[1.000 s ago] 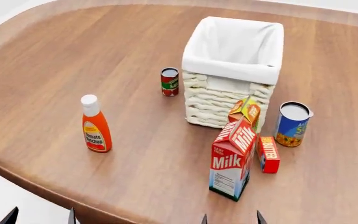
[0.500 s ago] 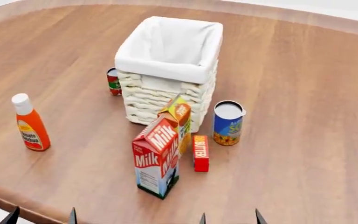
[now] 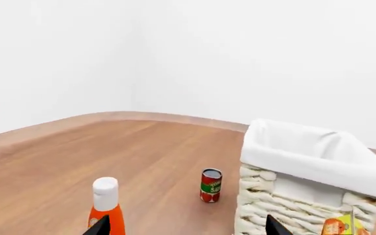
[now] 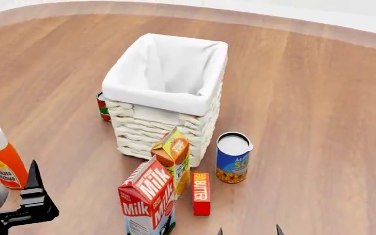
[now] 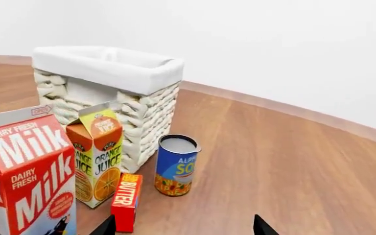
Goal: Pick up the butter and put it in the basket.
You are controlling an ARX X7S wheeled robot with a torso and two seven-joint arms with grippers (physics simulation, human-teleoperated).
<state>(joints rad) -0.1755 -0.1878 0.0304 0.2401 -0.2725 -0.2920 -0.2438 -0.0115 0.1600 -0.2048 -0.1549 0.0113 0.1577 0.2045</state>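
The butter (image 4: 201, 193) is a slim red box lying flat on the wooden table, just right of the milk carton (image 4: 147, 203) and in front of the white wicker basket (image 4: 162, 128). It also shows in the right wrist view (image 5: 127, 200), with the basket (image 5: 103, 68) behind it. My right gripper (image 5: 182, 227) is open and empty, low at the near edge (image 4: 248, 231), with the butter ahead by its left fingertip. My left gripper (image 3: 186, 227) is open and empty, at the lower left of the head view (image 4: 30, 195), near the ketchup bottle (image 4: 4, 159).
An orange juice carton (image 4: 173, 159) leans against the basket front, next to the milk. A blue can (image 4: 232, 157) stands right of the butter. A small red can (image 4: 102, 106) stands left of the basket. The table's curved edge runs behind.
The head view has shifted, so the things sit lower and further left in it. My left gripper has risen into the head view at lower left. Nothing on the table has moved.
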